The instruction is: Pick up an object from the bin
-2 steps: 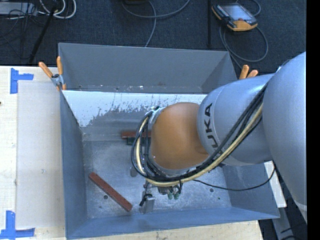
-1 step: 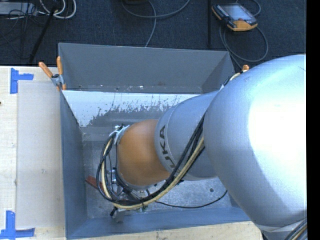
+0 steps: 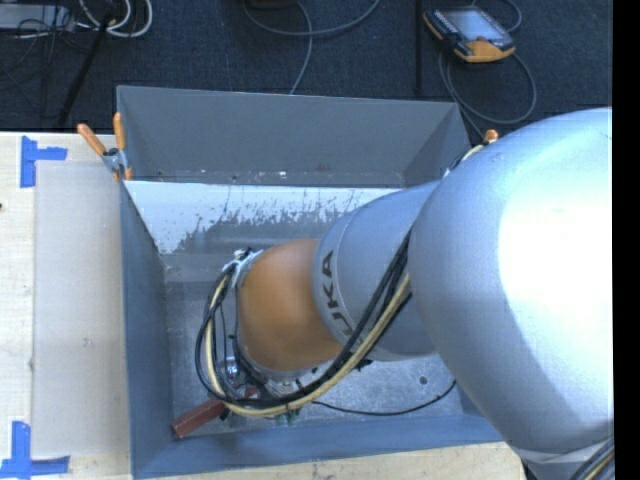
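We are looking down into the grey bin (image 3: 290, 148), and the arm (image 3: 500, 288) is reaching into it from the right, its broad silver body covering the bin's right side. The arm's orange cover (image 3: 280, 313) is hanging over the middle of the floor (image 3: 185, 318), toward the near side. Black and yellow cables (image 3: 213, 343) are looping around the cover's left and lower edges.

Below the cover, the pincer (image 3: 245, 386) is pointing down toward the bin's near-left corner. We are seeing just a little of its metal under the cover, and we cannot tell whether it is apart, together or clamped on anything.

A brown piece (image 3: 198, 420), flat and elongated, is lying on the floor in the near-left corner. It is sitting at a slant, with its left end lower in the view than its right end. Its right end is lying just beside the pincer and passing under the cable loop, and we cannot tell whether the two are touching. It is the thing lying nearest the pincer.

The floor left of the cover is showing scratched grey metal, and the sloping far wall (image 3: 270, 208) is showing pale scrape marks.
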Controlling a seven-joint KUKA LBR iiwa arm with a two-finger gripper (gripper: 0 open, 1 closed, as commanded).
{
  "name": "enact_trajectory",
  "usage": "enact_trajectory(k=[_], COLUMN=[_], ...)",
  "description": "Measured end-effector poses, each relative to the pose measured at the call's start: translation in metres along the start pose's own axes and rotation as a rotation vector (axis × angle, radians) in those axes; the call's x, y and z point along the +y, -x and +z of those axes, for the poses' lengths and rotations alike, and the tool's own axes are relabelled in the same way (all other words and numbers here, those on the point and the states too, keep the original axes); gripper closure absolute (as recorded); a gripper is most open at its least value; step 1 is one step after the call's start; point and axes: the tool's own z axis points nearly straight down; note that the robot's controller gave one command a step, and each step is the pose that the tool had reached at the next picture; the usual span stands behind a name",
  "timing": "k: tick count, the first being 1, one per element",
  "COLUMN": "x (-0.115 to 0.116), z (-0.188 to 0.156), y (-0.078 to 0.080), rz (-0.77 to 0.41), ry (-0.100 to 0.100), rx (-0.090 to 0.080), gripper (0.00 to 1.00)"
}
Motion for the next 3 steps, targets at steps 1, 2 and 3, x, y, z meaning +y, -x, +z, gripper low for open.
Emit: enact_trajectory(k=[1,2,3], x=[0.000,0.000,-0.022], z=[-0.139,-0.135,0.001], y=[-0.001,-0.002,0.042], rz=[0.017,0.019,-0.036], ry=[0.002,0.000,-0.003], rx=[-0.008,0.000,0.005], gripper=[1.00,0.00,0.00])
